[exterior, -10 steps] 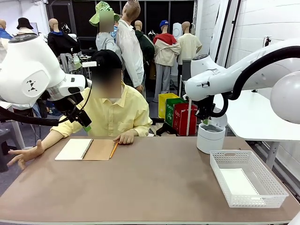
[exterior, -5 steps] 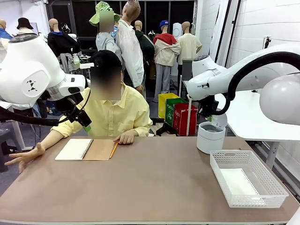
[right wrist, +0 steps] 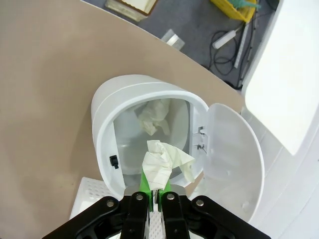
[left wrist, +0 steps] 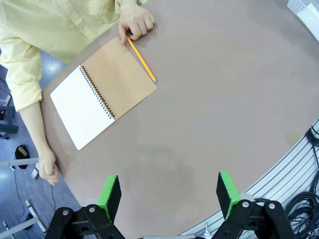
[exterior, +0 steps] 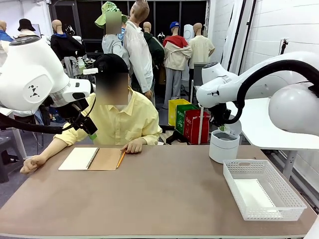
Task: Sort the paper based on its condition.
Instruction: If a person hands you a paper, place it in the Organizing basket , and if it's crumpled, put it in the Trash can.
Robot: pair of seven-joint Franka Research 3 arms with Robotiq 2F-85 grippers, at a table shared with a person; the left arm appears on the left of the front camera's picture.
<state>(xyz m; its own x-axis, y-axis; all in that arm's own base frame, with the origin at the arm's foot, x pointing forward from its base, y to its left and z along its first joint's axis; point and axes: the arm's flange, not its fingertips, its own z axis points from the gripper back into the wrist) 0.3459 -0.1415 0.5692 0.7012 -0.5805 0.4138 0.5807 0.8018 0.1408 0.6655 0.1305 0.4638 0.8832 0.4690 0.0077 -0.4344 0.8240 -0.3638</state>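
bright even indoor light, soft shadows, sharp focus, wide-angle bending in wrist views

The brown table [exterior: 164, 199] holds an open notebook [exterior: 90, 159] at ten o'clock with a yellow pencil [exterior: 121, 159] touching it. A white bin [exterior: 223, 146] sits at two o'clock, a white basket [exterior: 263, 195] at four.

Directly beyond the right gripper's [right wrist: 158, 195] jaws stood the open bin [right wrist: 107, 144], lid [right wrist: 234, 149] swung aside, with a crumpled paper [right wrist: 162, 167] pinched between them above its mouth and another ball [right wrist: 153, 115] inside. Beyond the left gripper's [left wrist: 169, 191] jaws lay the counter [left wrist: 224, 99], the notebook [left wrist: 102, 92] up and leftward, a pencil [left wrist: 141, 59] beside it.
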